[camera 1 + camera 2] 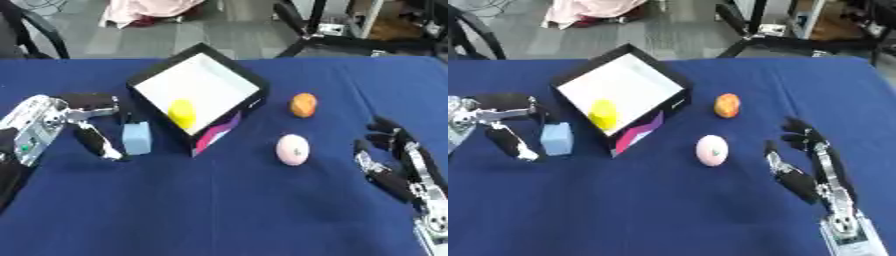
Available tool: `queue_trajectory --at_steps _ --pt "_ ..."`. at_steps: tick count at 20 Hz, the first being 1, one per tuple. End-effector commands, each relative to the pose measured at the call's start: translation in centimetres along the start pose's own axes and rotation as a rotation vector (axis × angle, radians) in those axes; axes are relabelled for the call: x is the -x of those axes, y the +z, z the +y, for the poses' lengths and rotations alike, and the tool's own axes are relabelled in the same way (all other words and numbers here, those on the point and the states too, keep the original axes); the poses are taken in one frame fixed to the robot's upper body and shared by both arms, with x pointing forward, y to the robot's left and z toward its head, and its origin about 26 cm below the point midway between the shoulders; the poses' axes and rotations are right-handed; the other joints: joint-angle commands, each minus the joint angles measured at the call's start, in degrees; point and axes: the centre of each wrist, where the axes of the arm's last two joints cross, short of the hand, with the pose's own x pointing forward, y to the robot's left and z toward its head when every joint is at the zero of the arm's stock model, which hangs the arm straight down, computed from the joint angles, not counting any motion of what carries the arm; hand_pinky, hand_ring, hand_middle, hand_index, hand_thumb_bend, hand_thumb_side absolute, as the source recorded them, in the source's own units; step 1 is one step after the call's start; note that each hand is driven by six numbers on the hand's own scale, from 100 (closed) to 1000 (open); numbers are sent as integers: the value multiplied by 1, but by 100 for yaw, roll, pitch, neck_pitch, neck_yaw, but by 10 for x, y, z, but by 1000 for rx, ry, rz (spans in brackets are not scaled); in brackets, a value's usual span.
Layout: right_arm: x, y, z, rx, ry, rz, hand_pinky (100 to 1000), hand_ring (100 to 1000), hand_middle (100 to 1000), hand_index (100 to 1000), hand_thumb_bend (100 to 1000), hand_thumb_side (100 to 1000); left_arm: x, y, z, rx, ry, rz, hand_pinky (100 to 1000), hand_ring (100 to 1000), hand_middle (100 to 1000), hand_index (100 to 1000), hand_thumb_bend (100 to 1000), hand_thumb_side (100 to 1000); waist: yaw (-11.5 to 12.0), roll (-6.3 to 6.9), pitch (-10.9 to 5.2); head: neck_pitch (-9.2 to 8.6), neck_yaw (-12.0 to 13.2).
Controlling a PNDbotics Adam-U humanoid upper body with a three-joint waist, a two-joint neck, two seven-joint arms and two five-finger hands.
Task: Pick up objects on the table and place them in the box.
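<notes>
The left hand [83, 122] brackets the pale blue block [136, 138] beside the box [249, 80], fingers spread, not closed on it. It looks light and rigid; pinch its flat sides. The right hand [811, 167] rests open.

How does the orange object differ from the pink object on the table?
The orange object is smaller and lies farther from the robot; the pink object is larger, paler and nearer, closer to the right hand. Both are rounded and rest on the blue table, outside the box.
</notes>
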Motion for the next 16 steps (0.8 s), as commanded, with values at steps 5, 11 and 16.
queue_trajectory --at_steps 5,11,16 --pt "-5 -5 -3 -2 4 -25 820 778 776 902 183 359 4 0 5 -53 -14 21 716 627 629 794 555 422 -14 -26 -158 -6 32" --pt "-4 -4 -3 -1 3 -22 820 778 776 901 179 362 3 -4 2 -48 -12 8 601 512 488 669 493 373 -26 -27 -161 -6 37" --pt "-4 -4 -3 0 2 -21 820 778 776 902 177 362 2 1 12 -140 1 4 531 451 408 582 437 349 -30 -25 -167 -6 32"
